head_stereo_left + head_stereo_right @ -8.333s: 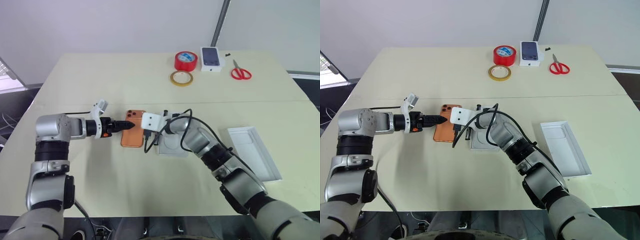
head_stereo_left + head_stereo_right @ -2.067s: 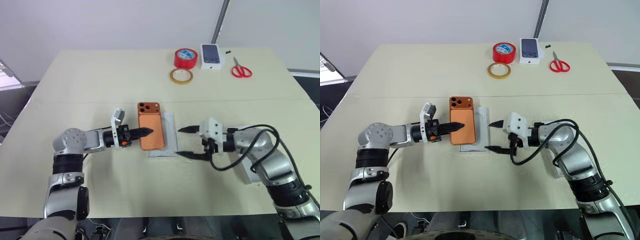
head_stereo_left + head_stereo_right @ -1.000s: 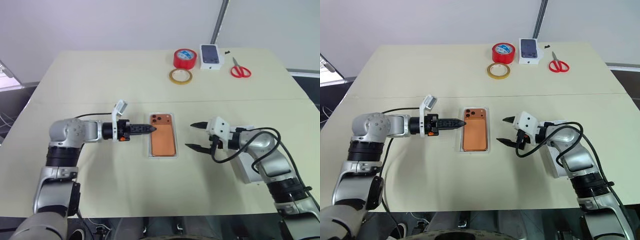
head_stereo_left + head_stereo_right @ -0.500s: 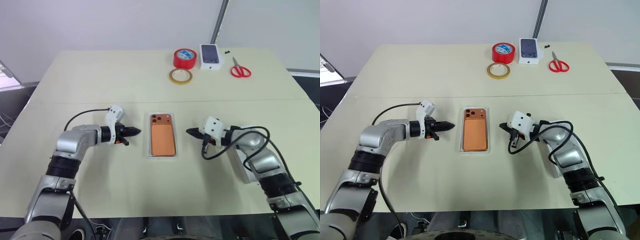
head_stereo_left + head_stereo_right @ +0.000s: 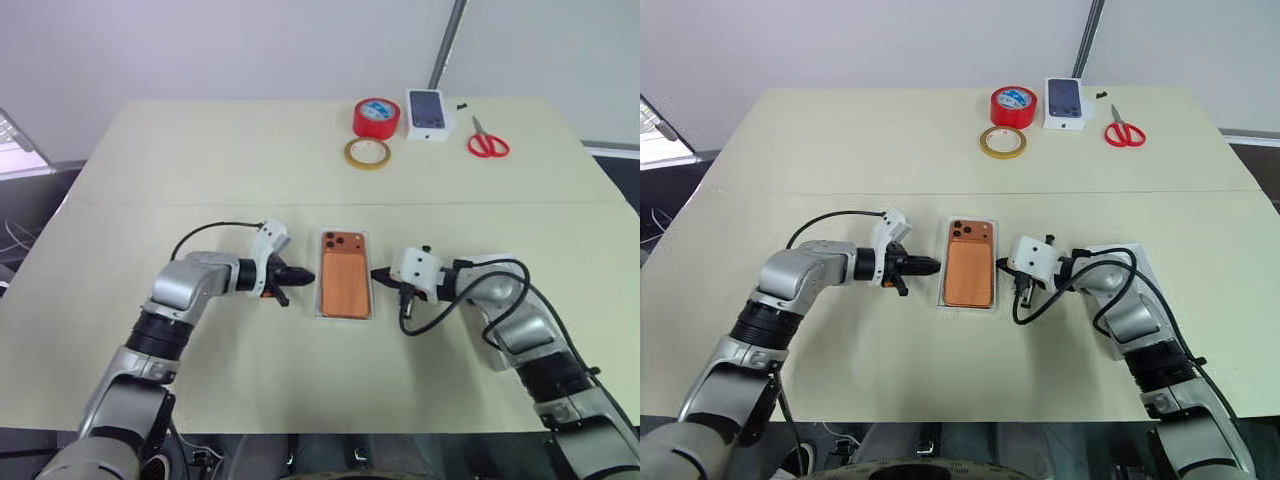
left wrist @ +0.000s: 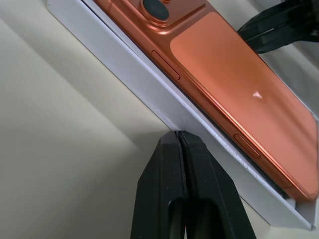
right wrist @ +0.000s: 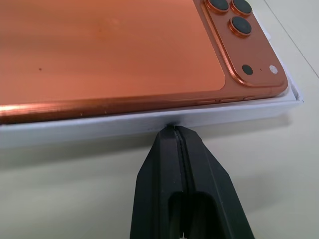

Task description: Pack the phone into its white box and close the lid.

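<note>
The copper-orange phone (image 5: pixel 345 284) lies back up in the white box (image 5: pixel 344 313), camera lenses at its far end. My left gripper (image 5: pixel 300 272) is shut, and its tip touches the box's left wall (image 6: pixel 149 82). On the other side my right gripper (image 5: pixel 380 276) is shut too, its tip against the right wall (image 7: pixel 99 127). Neither holds anything. The lid (image 5: pixel 1143 264) lies on the table to the right, mostly hidden under my right arm.
At the table's far edge are a red tape roll (image 5: pixel 376 117), a yellow tape ring (image 5: pixel 367 153), a small white box printed with a phone picture (image 5: pixel 427 108) and red scissors (image 5: pixel 489 140). A seam crosses the table just beyond the box.
The right gripper has shut from open. Both grippers have come in to the box's long sides, the left one dropping and moving right. The phone stays in the box.
</note>
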`<state>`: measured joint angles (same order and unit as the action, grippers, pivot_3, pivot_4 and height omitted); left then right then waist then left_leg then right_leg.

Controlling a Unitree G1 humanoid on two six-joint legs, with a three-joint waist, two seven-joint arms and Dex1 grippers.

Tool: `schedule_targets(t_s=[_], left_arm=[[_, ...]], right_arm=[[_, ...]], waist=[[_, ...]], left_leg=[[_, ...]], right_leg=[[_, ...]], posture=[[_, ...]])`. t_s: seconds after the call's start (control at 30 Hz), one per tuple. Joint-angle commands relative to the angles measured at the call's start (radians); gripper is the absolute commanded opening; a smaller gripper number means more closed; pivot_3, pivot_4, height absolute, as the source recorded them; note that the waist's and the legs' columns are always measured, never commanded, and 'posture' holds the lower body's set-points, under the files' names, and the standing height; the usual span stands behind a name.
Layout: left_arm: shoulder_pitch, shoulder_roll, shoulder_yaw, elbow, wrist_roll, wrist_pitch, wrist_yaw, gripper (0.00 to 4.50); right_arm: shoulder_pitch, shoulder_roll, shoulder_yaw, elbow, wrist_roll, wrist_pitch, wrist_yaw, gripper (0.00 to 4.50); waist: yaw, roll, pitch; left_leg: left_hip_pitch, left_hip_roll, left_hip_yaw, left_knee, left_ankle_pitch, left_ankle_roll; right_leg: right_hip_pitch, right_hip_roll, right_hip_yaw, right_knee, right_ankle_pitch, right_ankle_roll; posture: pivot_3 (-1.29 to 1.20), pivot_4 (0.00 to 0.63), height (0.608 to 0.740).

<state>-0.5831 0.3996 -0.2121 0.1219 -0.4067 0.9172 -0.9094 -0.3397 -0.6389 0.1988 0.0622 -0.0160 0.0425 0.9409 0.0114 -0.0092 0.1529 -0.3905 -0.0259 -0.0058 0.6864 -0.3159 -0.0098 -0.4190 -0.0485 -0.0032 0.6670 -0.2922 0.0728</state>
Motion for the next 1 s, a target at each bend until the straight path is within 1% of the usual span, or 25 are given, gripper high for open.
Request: schedule_targets(t_s=[0.03, 0.13, 0.3, 0.43, 0.7, 0.8, 0.93, 1.0], left_arm=[[0.002, -0.075, -0.045, -0.060, -0.051, 0.034, -0.019, 0.08], [-0.016, -0.134, -0.054, -0.023, -0.017, 0.000, 0.011, 0.08], [-0.039, -0.219, -0.068, 0.021, -0.013, -0.011, 0.021, 0.08], [-0.024, -0.257, -0.083, 0.035, 0.001, -0.021, 0.035, 0.08], [-0.015, -0.224, -0.096, 0.041, 0.008, -0.039, 0.001, 0.08], [-0.021, -0.210, -0.105, 0.002, -0.034, -0.008, -0.057, 0.08], [-0.050, -0.199, -0.106, 0.076, 0.037, -0.085, -0.028, 0.08], [-0.056, -0.192, -0.092, 0.095, 0.037, -0.091, -0.032, 0.08]], right_arm=[[0.031, -0.045, -0.045, -0.090, 0.032, 0.005, 0.018, 0.00], [0.084, -0.098, -0.090, -0.134, 0.062, 0.029, 0.045, 0.00], [0.213, -0.189, -0.162, -0.236, 0.105, 0.071, 0.089, 0.00], [0.284, -0.219, -0.212, -0.270, 0.121, 0.094, 0.081, 0.00], [0.273, -0.217, -0.233, -0.249, 0.102, 0.096, 0.044, 0.00], [0.257, -0.220, -0.233, -0.220, 0.103, 0.089, 0.047, 0.00], [0.262, -0.228, -0.231, -0.233, 0.131, 0.119, 0.079, 0.00], [0.264, -0.230, -0.231, -0.236, 0.131, 0.120, 0.081, 0.00]], waist=[[0.003, 0.000, 0.000], [0.008, 0.000, 0.000], [0.001, 0.000, 0.000], [-0.001, 0.000, 0.000], [0.000, 0.000, 0.000], [-0.001, 0.000, 0.000], [0.001, 0.000, 0.000], [0.001, 0.000, 0.000]], left_leg=[[0.000, 0.000, 0.000, 0.000, 0.000, 0.001], [-0.001, 0.000, 0.000, 0.002, -0.001, 0.002], [-0.001, 0.000, 0.000, 0.003, -0.002, 0.004], [0.000, 0.000, 0.000, 0.003, -0.003, 0.006], [0.002, 0.001, 0.000, 0.003, -0.002, 0.004], [0.002, 0.001, 0.000, 0.003, -0.002, 0.004], [0.002, 0.001, 0.000, 0.003, -0.002, 0.003], [0.002, 0.001, 0.000, 0.003, -0.002, 0.003]], right_leg=[[0.000, 0.000, 0.000, 0.000, 0.000, 0.000], [0.001, 0.000, 0.000, -0.001, 0.000, 0.000], [0.002, 0.000, 0.000, -0.002, 0.000, 0.000], [0.003, 0.001, 0.000, -0.002, 0.000, 0.000], [0.004, 0.001, 0.000, -0.002, 0.000, 0.000], [0.004, 0.001, 0.000, -0.002, 0.000, 0.000], [0.005, 0.001, 0.000, -0.002, 0.000, 0.000], [0.005, 0.001, 0.000, -0.002, 0.000, 0.000]], posture=[[0.00, 0.150, 0.740], [0.00, 0.150, 0.740], [0.00, 0.150, 0.740], [0.00, 0.150, 0.740], [0.00, 0.150, 0.740], [0.00, 0.150, 0.740], [0.00, 0.150, 0.740], [0.00, 0.150, 0.740]])
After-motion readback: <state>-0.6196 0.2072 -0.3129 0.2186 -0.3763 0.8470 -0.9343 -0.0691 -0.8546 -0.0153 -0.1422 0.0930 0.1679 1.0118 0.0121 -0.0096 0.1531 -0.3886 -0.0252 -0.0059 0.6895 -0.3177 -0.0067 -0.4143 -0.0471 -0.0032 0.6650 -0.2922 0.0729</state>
